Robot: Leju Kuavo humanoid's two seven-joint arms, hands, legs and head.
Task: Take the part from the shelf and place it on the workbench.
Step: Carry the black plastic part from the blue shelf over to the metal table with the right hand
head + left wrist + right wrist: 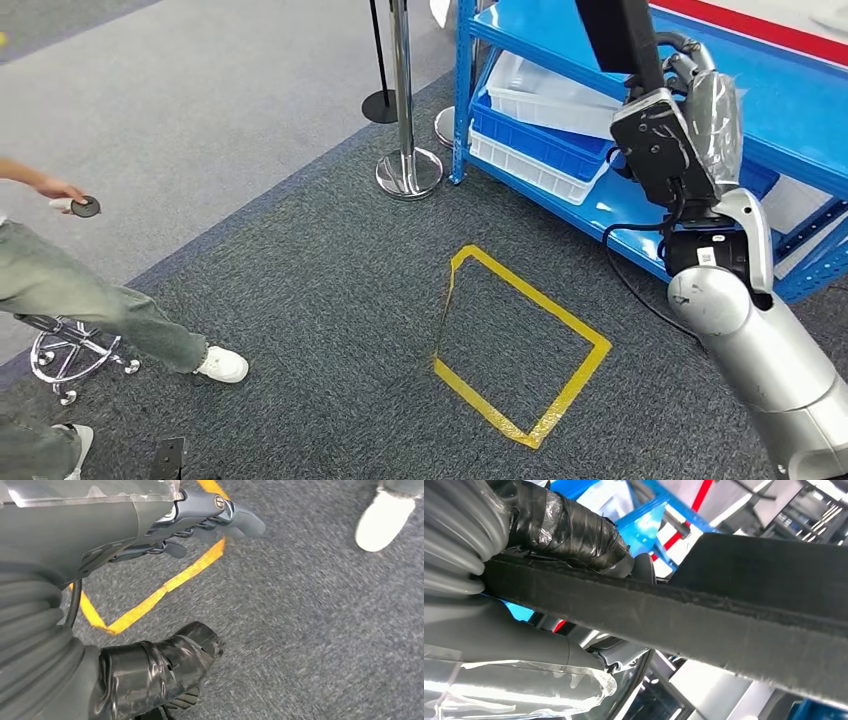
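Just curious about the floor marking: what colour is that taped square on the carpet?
Yellow. The taped square shows best in the head view.

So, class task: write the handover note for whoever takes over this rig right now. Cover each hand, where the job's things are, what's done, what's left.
Right hand: raised by the blue shelf, gripping the black part; the right wrist view shows its thumb clamped on the part's edge.
Left hand: holds nothing, hanging over the grey carpet near the yellow tape square.
Done: part is in hand.
Left: carry it to the workbench and set it down. A seated person is nearby on the left.
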